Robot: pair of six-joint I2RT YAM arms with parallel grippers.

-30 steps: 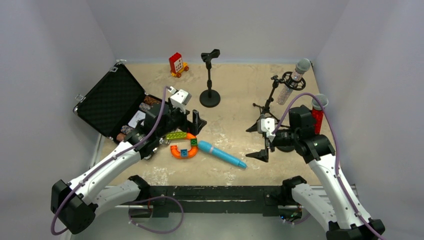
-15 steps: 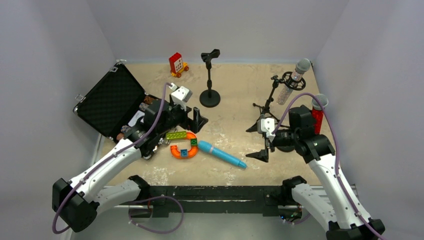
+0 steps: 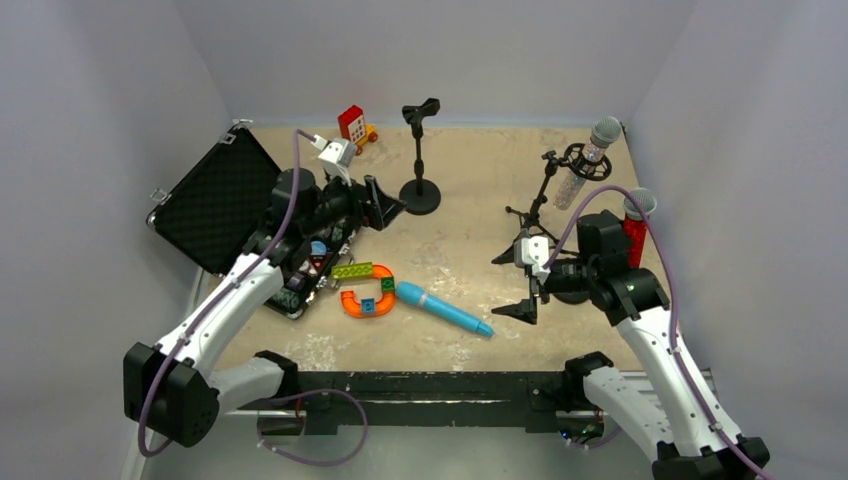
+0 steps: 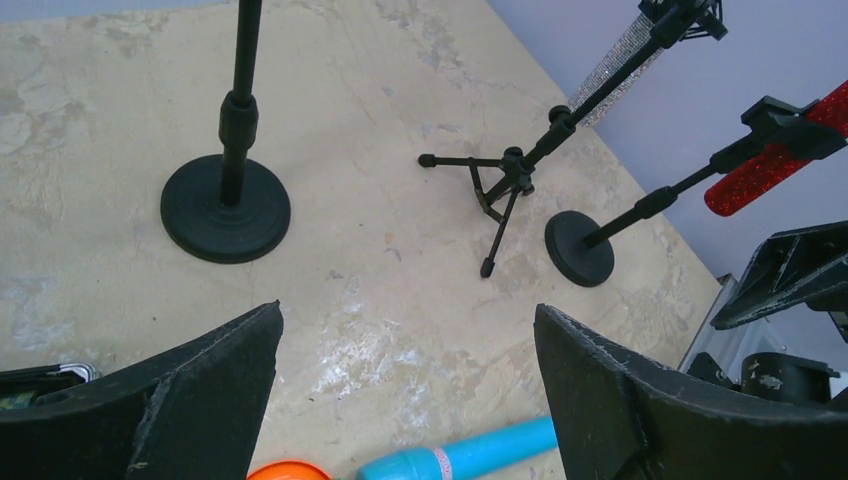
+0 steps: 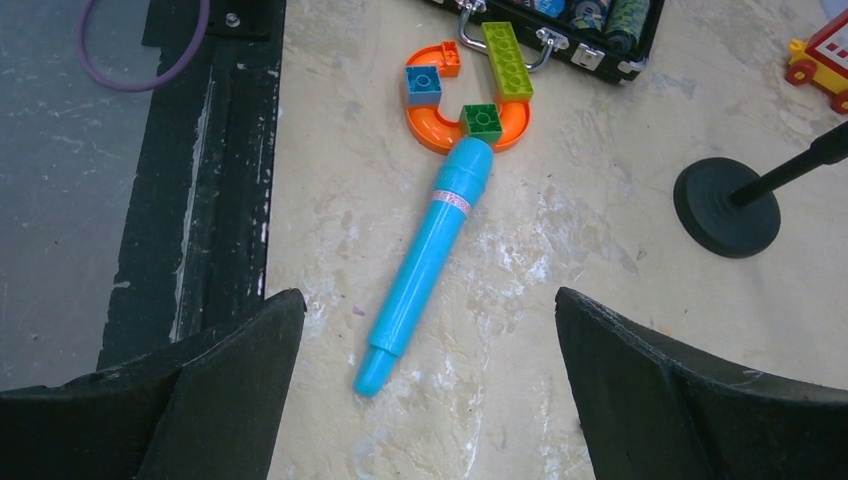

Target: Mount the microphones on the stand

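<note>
On open table (image 3: 470, 225), the blue microphone (image 3: 445, 309) lies flat.

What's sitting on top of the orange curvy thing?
Toy bricks: a blue brick, a dark green brick, and a long lime brick with one end resting on the orange curve. The orange surface beneath the bricks is covered.

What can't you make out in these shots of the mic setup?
Case contents: top view, left arm covers most; right wrist view, cut by top edge.
Red microphone head: left wrist view, cut by right edge.
Silver microphone head: left wrist view, cut by top edge.
</note>
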